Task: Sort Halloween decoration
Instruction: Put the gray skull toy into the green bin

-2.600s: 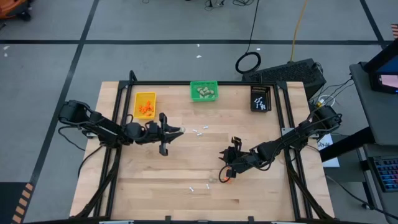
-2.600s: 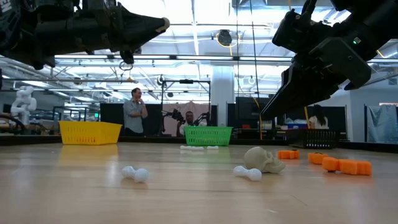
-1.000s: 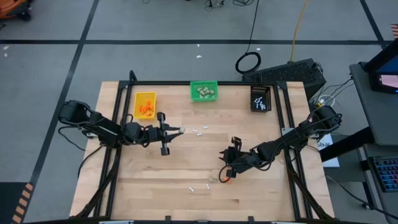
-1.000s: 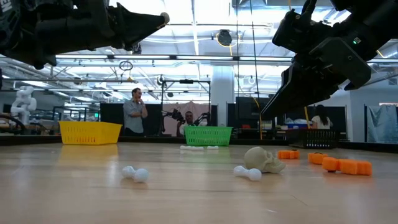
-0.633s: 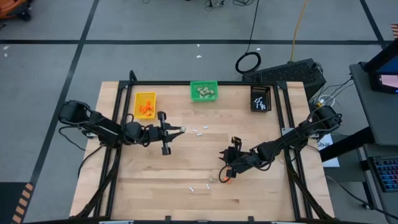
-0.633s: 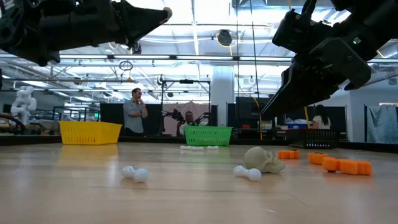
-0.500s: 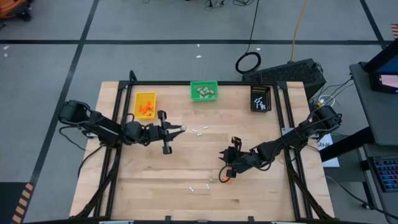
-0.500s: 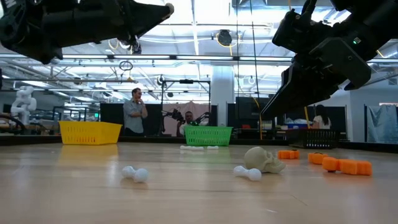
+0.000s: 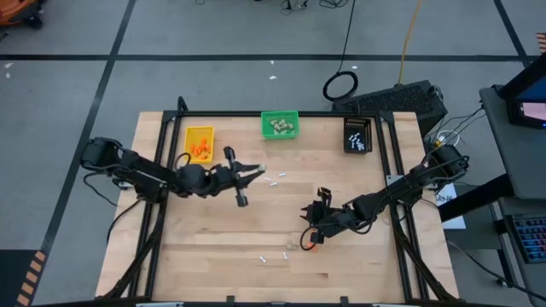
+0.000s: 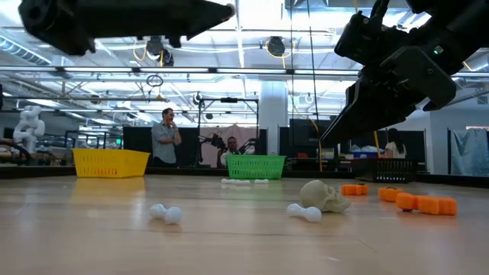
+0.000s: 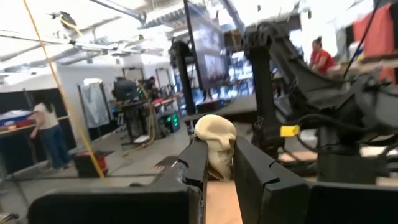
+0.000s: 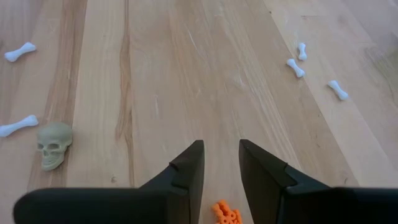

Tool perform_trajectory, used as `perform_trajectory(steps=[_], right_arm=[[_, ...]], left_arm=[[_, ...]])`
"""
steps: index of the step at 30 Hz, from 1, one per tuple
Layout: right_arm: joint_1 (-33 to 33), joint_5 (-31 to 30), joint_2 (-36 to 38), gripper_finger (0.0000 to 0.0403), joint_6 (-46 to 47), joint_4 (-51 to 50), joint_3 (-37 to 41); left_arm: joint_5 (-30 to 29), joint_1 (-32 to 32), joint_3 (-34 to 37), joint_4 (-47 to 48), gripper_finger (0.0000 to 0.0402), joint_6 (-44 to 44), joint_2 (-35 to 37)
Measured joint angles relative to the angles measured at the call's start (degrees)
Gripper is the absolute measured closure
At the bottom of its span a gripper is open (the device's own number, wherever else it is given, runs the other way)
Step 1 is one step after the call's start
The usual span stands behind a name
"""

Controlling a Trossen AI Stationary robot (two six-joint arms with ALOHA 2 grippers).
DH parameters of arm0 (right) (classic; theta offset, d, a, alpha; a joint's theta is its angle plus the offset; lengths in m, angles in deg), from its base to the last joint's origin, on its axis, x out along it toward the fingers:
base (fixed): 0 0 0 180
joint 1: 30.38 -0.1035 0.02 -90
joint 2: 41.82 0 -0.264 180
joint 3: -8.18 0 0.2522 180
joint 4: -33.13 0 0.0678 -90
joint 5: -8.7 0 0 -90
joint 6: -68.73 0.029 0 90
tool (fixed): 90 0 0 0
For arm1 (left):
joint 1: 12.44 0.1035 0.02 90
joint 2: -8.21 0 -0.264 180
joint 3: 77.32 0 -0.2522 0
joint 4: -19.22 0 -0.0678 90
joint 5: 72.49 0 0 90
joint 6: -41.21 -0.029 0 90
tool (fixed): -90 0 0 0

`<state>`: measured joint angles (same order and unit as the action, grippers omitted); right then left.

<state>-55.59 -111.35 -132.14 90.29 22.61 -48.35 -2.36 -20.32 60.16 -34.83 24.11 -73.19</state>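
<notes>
Though each piece looks like light, rigid moulded plastic, the rounded skulls will likely roll or squirt out of a pinch unless taken across their widest part. The left gripper (image 11: 219, 163) is not doing that: closed on the narrower face end of a small beige plastic skull (image 11: 215, 143), it hangs above the counter (image 9: 213, 247) toward the far edge, short of the green plastic bin (image 9: 280, 125). The right gripper (image 12: 220, 165) hovers with its jaws parted and empty over a tiny bright orange piece (image 12: 226, 213) near the counter's middle. Another skull (image 12: 51, 144) and thin white bones (image 12: 18, 51) lie loose on the wood; the bones are best pinched mid-shaft. No brand, label or writing can be read.
</notes>
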Motion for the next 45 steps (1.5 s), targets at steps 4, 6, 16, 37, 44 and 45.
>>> perform_trajectory(steps=[4,6,16,37,44,45], right_arm=[[0.0,0.0,0.0,0.0316,0.0,0.0,0.0],[0.0,0.0,0.0,0.0316,0.0,0.0,0.0],[0.0,0.0,0.0,0.0316,0.0,-0.1,0.0],[0.0,0.0,0.0,0.0316,-0.5,-0.1,0.0],[0.0,0.0,0.0,0.0316,-0.8,-0.1,0.0],[0.0,0.0,0.0,0.0316,-0.8,-0.1,0.0]], left_arm=[[-1.5,0.7,-6.0,12.3,0.0355,-1.0,0.5],[-1.9,1.5,-9.4,19.6,0.0355,-1.3,0.9],[-2.9,9.8,-26.7,51.6,0.0355,-6.5,2.0],[18.1,35.5,-37.4,63.9,0.0355,-11.5,-8.8],[20.8,38.6,-38.1,66.3,0.0355,-8.7,-17.3],[21.1,39.0,-38.1,66.7,0.0355,-8.7,-18.2]])
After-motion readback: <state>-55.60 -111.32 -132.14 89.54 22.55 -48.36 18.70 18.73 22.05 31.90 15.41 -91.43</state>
